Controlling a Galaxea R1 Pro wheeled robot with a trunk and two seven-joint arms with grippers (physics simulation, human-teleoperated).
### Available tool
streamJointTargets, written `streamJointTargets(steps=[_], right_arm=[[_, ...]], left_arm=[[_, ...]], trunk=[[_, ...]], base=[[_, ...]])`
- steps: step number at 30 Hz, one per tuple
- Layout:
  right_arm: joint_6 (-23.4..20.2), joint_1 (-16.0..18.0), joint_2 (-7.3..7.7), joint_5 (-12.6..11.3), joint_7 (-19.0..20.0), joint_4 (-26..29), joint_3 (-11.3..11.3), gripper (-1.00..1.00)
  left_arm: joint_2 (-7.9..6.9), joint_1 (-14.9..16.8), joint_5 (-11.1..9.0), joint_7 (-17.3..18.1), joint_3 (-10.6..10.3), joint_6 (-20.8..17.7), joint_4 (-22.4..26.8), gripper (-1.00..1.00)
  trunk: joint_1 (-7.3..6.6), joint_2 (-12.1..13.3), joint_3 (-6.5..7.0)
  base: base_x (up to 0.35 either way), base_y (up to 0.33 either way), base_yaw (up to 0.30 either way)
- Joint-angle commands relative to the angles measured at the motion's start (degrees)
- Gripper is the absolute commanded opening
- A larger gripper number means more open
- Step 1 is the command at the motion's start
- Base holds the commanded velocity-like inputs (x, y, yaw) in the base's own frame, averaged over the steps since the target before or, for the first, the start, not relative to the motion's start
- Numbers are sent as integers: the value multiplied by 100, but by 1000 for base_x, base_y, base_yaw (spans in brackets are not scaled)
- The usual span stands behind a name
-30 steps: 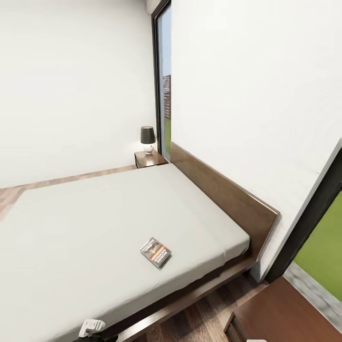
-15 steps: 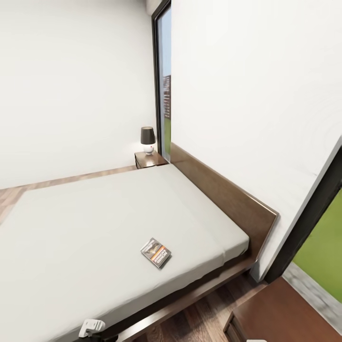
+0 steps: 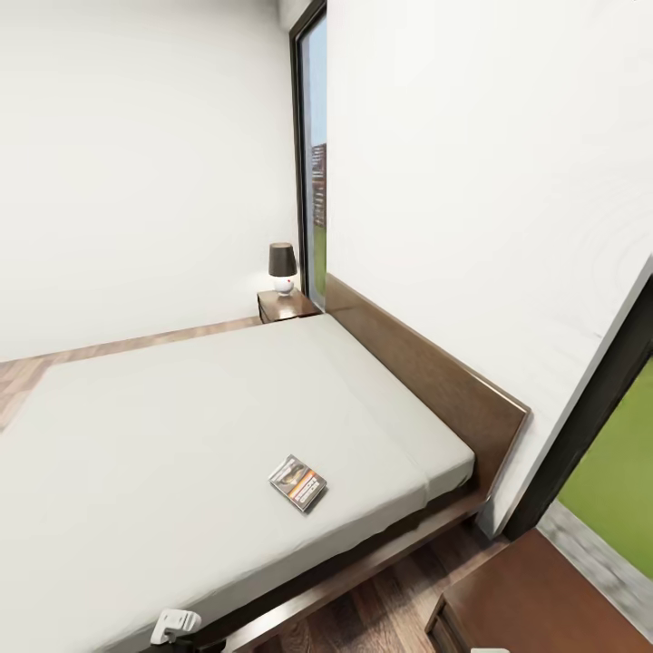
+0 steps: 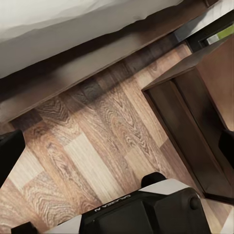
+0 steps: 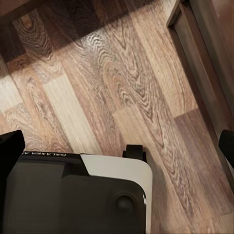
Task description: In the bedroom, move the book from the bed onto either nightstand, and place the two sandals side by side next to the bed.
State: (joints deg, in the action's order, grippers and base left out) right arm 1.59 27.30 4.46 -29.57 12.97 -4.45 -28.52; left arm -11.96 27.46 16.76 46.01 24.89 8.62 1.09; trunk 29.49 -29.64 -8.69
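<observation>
The book [image 3: 297,482] lies flat on the pale mattress of the bed [image 3: 181,426], close to its near edge and toward the headboard end. One nightstand [image 3: 287,304] stands at the bed's far side by the window. Another nightstand [image 3: 544,599] stands at the near side, at the lower right. The sandals are out of view. My left gripper [image 4: 117,148] hangs open over the wood floor between the bed frame and the near nightstand [image 4: 195,107]. My right gripper [image 5: 117,146] is open too, over bare floor, its dark fingertips [image 5: 10,146] wide apart.
A dark-shaded lamp [image 3: 282,266] stands on the far nightstand. The brown headboard [image 3: 426,372] runs along the white wall, with a tall window [image 3: 313,154] behind. A white part of my left arm [image 3: 174,624] shows below the bed edge. My base [image 5: 78,195] is over the floor.
The head view has drifted very slightly. The book, the bed and both arms have stayed where they were.
</observation>
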Motion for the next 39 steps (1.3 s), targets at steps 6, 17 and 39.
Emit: streamJointTargets(steps=[6, 17, 39], right_arm=[[17, 9, -4, -58, 39, -21, -47, 100], [17, 9, -2, -57, 39, -21, -48, 100], [17, 11, -5, -57, 39, -21, -48, 100]], left_arm=[[0, 5, 59, 5, 42, 35, -4, 100], [38, 5, 63, 4, 42, 34, -5, 100], [70, 5, 64, -2, 35, 33, -5, 100]], trunk=[[-130, 233, 98], [-371, 673, 295], [-371, 673, 295]], base=[[0, 0, 0], [0, 0, 0], [0, 0, 0]])
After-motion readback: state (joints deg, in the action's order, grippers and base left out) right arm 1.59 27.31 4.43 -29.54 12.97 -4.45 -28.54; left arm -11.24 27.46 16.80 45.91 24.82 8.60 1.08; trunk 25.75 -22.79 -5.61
